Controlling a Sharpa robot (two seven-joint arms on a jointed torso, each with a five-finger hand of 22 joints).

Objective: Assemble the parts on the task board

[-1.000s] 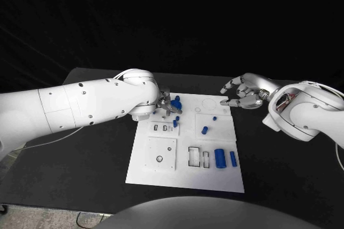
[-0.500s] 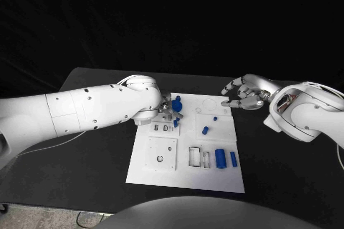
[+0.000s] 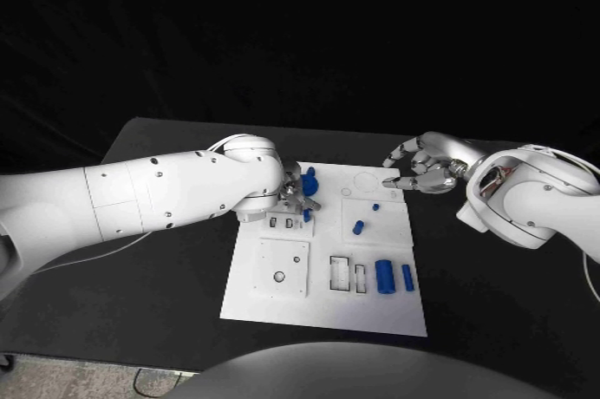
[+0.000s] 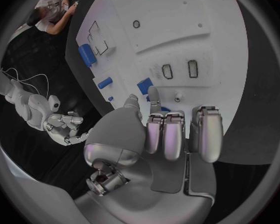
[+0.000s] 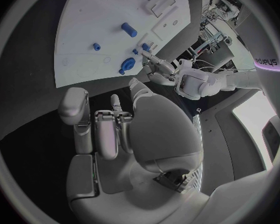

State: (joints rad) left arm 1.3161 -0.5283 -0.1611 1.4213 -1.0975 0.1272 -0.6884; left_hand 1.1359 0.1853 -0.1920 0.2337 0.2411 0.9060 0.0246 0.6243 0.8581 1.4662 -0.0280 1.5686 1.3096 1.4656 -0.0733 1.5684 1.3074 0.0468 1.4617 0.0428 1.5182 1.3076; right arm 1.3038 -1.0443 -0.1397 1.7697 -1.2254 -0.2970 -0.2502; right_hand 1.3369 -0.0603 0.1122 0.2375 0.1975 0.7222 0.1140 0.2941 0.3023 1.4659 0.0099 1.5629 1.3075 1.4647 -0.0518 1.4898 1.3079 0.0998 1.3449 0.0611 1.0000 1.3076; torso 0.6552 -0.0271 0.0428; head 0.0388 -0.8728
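A small blue part (image 3: 308, 183) at the task board's (image 3: 282, 305) far-left corner is getting worked by the left hand (image 3: 297, 193), grasp unclear, likely seating it next, while the right hand (image 3: 423, 167) is hovering part open and empty over the bench (image 3: 163, 269).

The left hand (image 3: 297, 193) hovers over the task board's (image 3: 328, 305) far left part, fingers curled; the right hand (image 3: 423, 166) hangs beside its far right corner, fingers curled, holding nothing.
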